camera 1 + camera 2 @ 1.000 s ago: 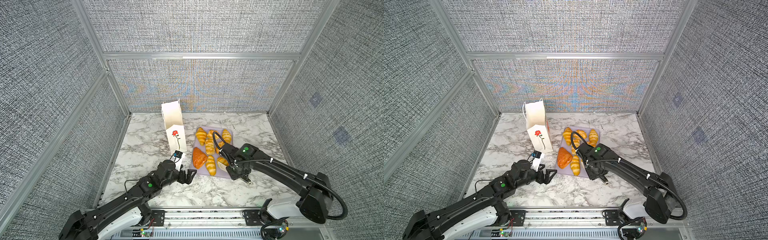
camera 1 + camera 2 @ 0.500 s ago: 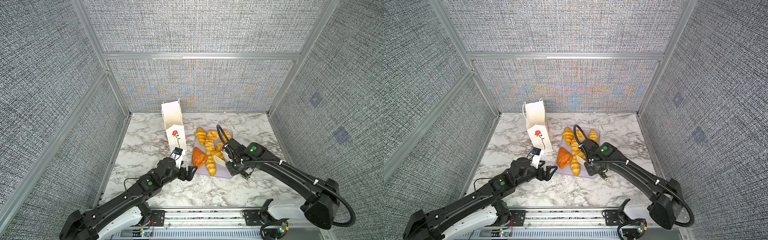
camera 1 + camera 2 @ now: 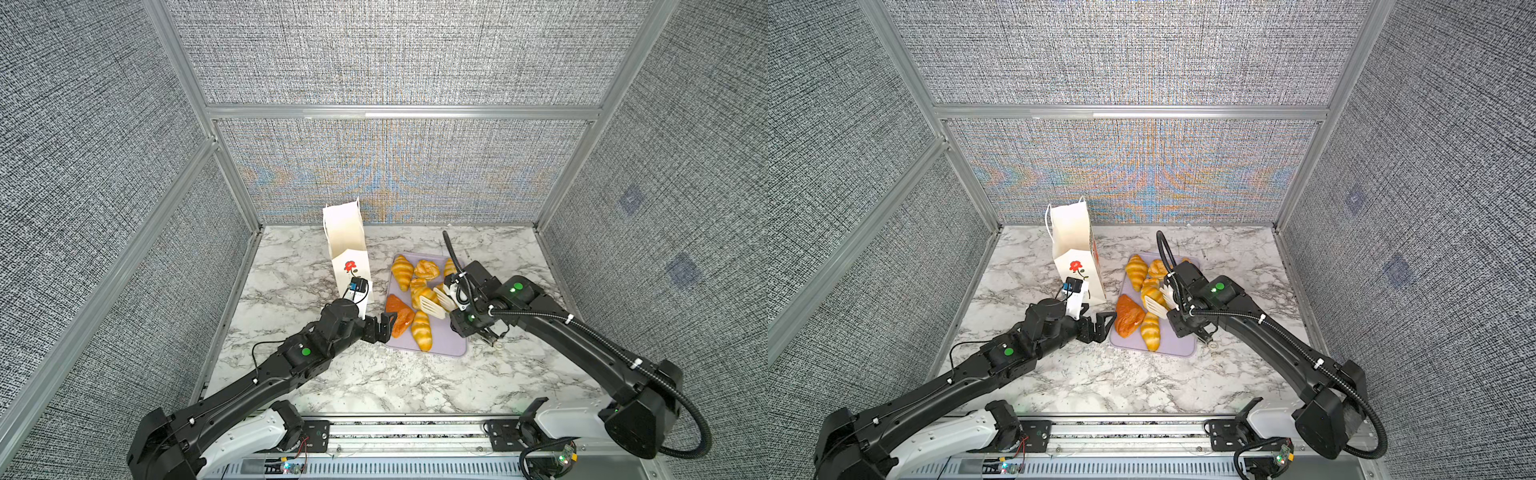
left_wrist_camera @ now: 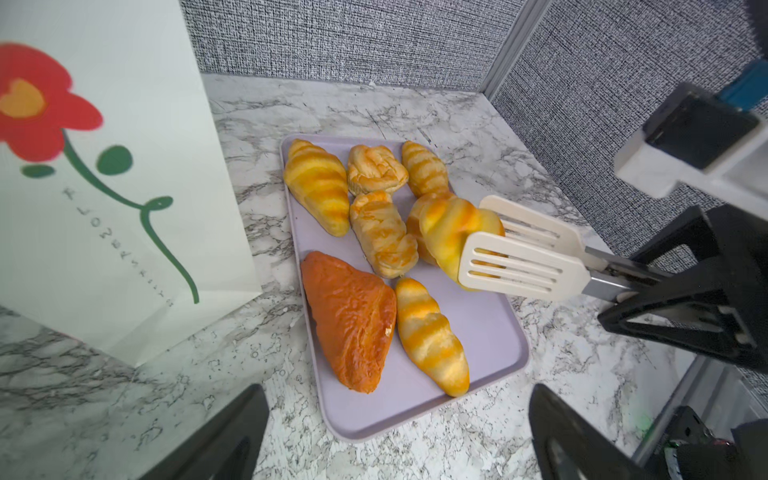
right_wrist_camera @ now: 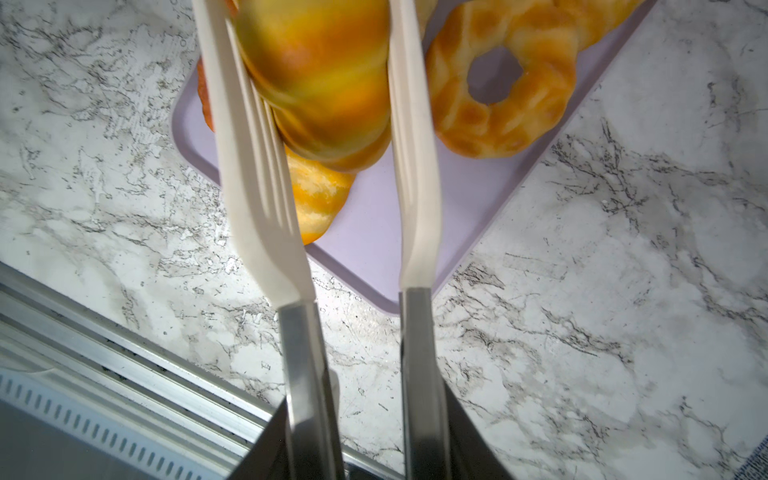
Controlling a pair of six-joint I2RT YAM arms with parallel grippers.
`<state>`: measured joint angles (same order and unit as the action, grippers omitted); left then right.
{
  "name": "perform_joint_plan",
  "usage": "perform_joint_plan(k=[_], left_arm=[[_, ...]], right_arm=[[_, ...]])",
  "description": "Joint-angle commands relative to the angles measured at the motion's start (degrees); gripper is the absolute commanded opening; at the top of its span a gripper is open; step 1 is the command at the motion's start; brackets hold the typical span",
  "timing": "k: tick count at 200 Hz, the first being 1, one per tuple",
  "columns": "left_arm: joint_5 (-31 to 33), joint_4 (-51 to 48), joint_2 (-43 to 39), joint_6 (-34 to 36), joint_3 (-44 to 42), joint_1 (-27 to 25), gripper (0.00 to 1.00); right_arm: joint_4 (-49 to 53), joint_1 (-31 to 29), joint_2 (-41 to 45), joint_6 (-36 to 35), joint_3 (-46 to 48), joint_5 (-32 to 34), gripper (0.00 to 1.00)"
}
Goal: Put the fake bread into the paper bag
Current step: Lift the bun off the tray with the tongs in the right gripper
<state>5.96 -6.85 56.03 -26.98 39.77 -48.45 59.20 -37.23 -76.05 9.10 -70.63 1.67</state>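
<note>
The white paper bag with a red flower stands upright to the left of a lilac tray. Several pieces of fake bread lie on the tray, among them an orange-brown triangular one and a ring-shaped one. My right gripper is shut on white tongs. The tongs pinch a croissant lifted above the tray. My left gripper is open and empty at the tray's near left corner.
Grey fabric walls with aluminium posts close in the marble table on three sides. A metal rail runs along the front edge. The bag's string handles stick up at its mouth.
My right gripper has lifted the tongs, with the croissant in them, up off the tray and a little to the left. The left gripper has edged closer to the tray.
</note>
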Motion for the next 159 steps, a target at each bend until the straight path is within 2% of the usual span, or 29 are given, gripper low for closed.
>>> perform_joint_plan(k=[1,56,118,159], left_arm=[[2.7,-2.3,0.9,0.9,2.0,0.4,0.99],[7.2,-5.3,-1.5,-2.5,3.5,1.1,0.99],[12.4,-11.2,-4.1,-3.8,6.4,2.3,0.99],[11.9,-14.1,-6.5,-3.1,6.0,6.4,0.99]], right_arm=[[-3.3,1.0,0.3,-3.4,-1.0,-3.8,0.41],[-6.4,2.6,-1.0,-7.7,-3.5,-9.9,0.41],[-7.4,3.2,-3.6,-8.7,-7.9,-17.1,0.4],[-9.3,3.4,-5.6,-7.5,-11.2,-18.8,0.41]])
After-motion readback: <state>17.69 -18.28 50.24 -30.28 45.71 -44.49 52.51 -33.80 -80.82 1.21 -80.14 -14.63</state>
